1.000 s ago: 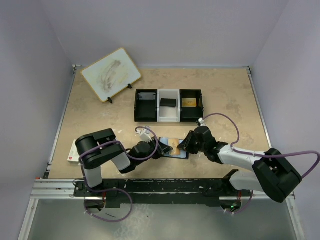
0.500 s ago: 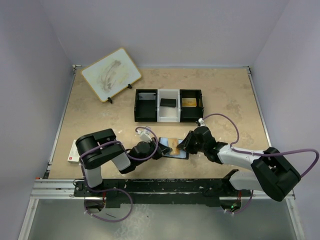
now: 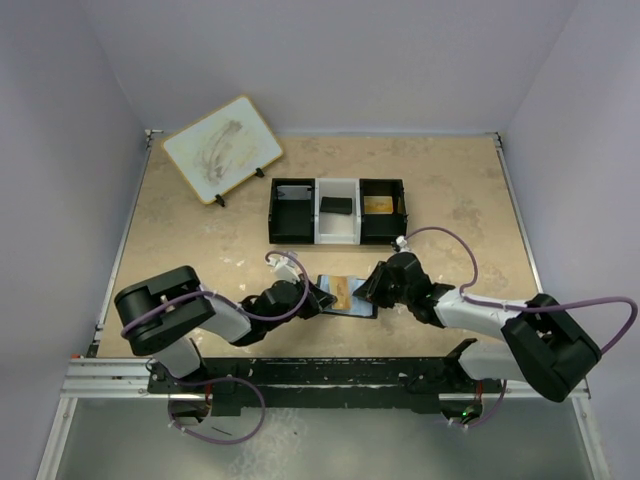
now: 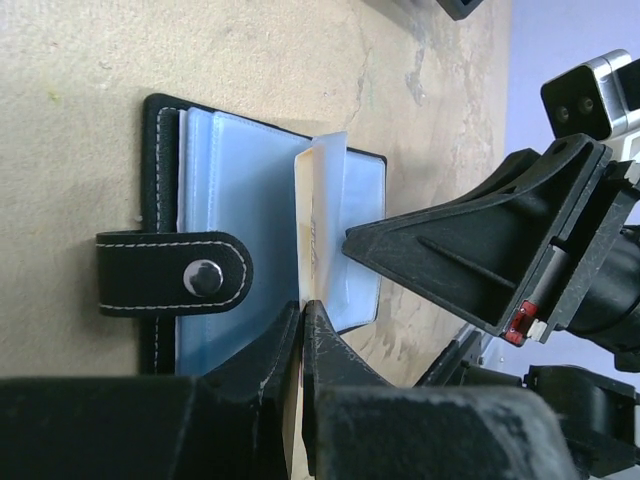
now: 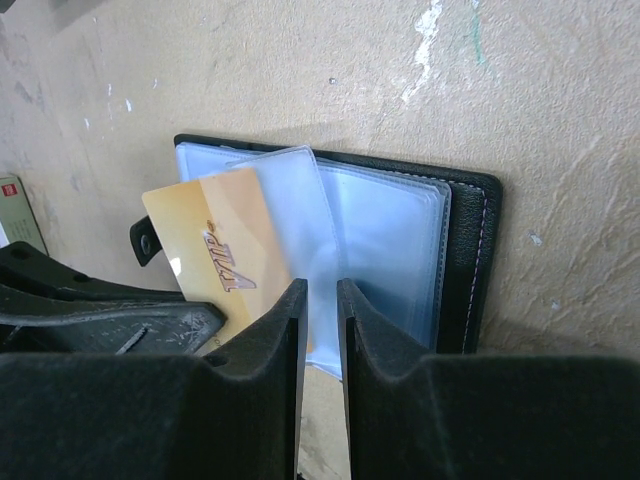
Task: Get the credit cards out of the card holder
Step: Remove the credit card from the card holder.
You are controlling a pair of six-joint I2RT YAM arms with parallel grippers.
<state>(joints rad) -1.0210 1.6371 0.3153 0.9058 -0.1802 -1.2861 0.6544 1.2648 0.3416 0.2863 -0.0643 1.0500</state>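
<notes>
The card holder (image 3: 346, 296) lies open on the table (image 3: 190, 235), between the two grippers. From overhead it shows only a small gold patch. The right wrist camera makes this out as a gold card (image 5: 215, 258) with lettering, sticking out at a slant from the pale blue sleeves (image 5: 385, 235). The left wrist camera sees the same card edge-on. It also shows the left gripper (image 4: 302, 318) clamped tight on the card's end, just beside the snap strap (image 4: 170, 272). The right gripper (image 5: 320, 300) rests over the sleeves with its jaws narrowly apart; whether it pinches a sleeve is hard to tell.
</notes>
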